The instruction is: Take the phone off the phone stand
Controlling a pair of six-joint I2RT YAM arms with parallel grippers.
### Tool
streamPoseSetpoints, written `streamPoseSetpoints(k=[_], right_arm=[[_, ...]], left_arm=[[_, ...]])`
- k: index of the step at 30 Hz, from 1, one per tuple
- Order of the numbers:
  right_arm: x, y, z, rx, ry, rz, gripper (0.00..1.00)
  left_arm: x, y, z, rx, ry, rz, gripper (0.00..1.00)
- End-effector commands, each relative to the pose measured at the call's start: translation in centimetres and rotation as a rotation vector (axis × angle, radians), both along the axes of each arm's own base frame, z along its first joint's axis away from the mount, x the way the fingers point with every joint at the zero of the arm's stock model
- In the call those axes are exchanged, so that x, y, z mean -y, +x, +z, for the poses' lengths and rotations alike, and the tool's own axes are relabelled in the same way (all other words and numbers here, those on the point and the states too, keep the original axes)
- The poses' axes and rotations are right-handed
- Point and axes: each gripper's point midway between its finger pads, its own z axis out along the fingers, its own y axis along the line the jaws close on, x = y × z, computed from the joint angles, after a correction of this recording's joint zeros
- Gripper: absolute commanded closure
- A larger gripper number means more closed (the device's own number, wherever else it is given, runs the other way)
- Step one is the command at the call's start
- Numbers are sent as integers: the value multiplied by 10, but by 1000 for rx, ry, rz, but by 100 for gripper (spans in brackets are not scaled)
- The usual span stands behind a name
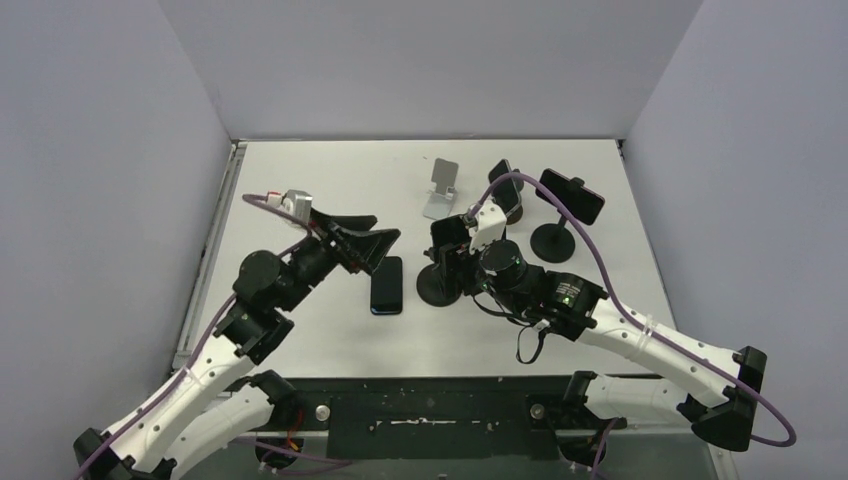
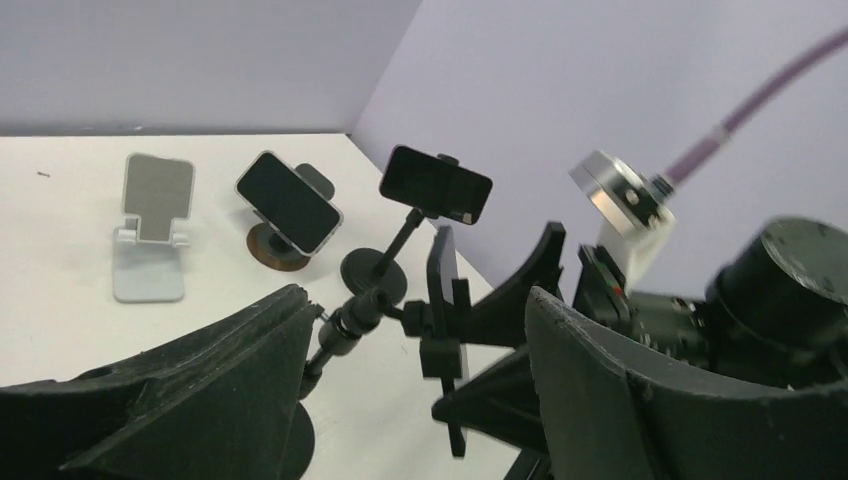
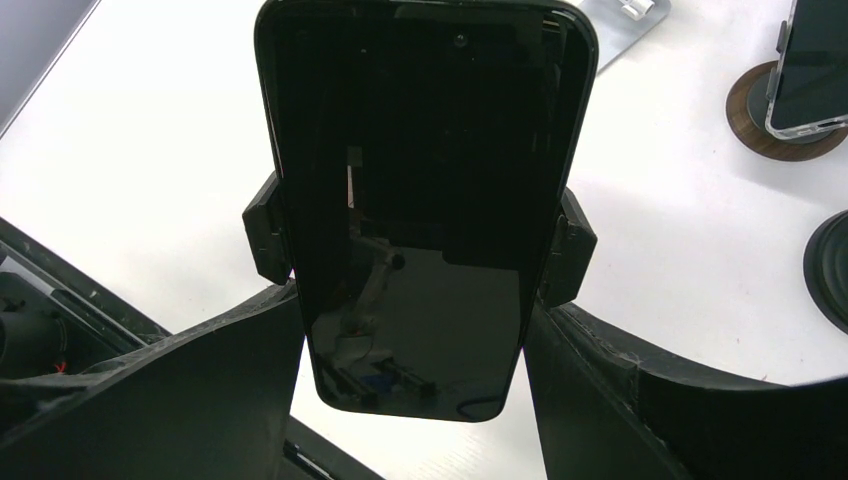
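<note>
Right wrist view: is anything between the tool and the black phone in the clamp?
Nothing visible is. The black phone, clamped in the black stand, already sits between the fingers of the right tool, which meet its edges.

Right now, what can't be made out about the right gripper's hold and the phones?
- Right wrist view: whether the right gripper actually presses the clamped phone. The phone and its clamp cover the contact spots.
- Top view: the clamp and neck holding that phone, hidden under the right gripper. Only the stand base shows.
- Left wrist view: the flat phone is not visible. The left gripper fills the lower frame.
</note>
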Motion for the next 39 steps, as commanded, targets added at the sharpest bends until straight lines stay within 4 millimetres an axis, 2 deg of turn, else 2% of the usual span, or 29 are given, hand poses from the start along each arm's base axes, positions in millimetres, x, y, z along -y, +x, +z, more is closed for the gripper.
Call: streamPoseSetpoints(k=[1,4,11,16,23,31,35,39], right_arm=[[3,6,26,34,71,-51,40],[4,7,30,32,78,-70,39],[4,11,30,23,90,-99,38],[1,13,30,16,99,-106,37],[-2,14,28,2,110,-117,34],[0,15,30,2,115,-128,33],[0,15,29,-1,114,-131,32],[1,14,28,-6,114,-136,31]], left_arm=[[-1,-33,-18,150,50,-116,26],[5,-53,-39,151,73,-216,26],[1,-75,-58,193,-91,-277,21],[33,-73,-88,133,-15,-378,23],[55,-57,-83,176,21,-308,24],[81,-58,-81,190,39,-318,28],[90,-54,-90,162,69,-303,35],[89,-51,-94,148,69,-264,44]])
